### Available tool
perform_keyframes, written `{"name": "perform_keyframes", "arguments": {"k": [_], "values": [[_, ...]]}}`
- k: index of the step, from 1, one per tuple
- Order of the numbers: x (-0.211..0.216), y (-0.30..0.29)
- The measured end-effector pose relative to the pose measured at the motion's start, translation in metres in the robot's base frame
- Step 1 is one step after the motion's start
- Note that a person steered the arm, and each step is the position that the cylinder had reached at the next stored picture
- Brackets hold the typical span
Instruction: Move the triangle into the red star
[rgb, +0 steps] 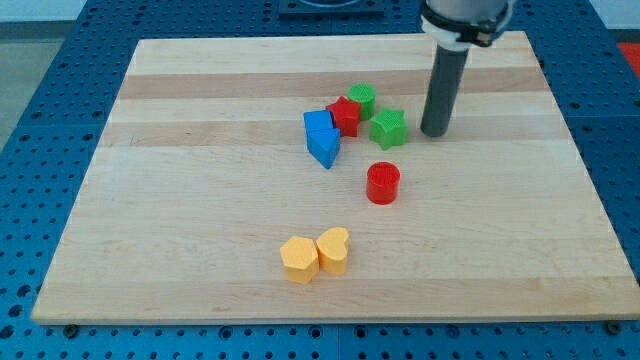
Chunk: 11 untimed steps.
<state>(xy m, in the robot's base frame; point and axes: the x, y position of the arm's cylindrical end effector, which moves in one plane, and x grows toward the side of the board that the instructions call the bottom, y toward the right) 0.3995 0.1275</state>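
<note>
A blue triangle (325, 148) lies near the board's middle, touching a blue cube (317, 126) just above it. The red star (344, 115) sits right of the blue cube, touching it, about a block's width up and right of the triangle. A green cylinder (362, 98) is above the red star and a green star (388, 128) is to its right. My tip (434, 133) rests on the board right of the green star, a small gap apart, well right of the triangle.
A red cylinder (382, 183) stands below the green star. A yellow hexagon (299, 259) and a yellow heart (333, 250) touch near the view's bottom. The wooden board (200, 200) lies on a blue perforated table.
</note>
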Motion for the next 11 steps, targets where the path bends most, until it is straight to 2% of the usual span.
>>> {"name": "perform_keyframes", "arguments": {"k": [1,2,5,8,11], "values": [[0.030,-0.006],[0.044,-0.041],[0.060,-0.151],[0.051,-0.101],[0.032,-0.098]]}}
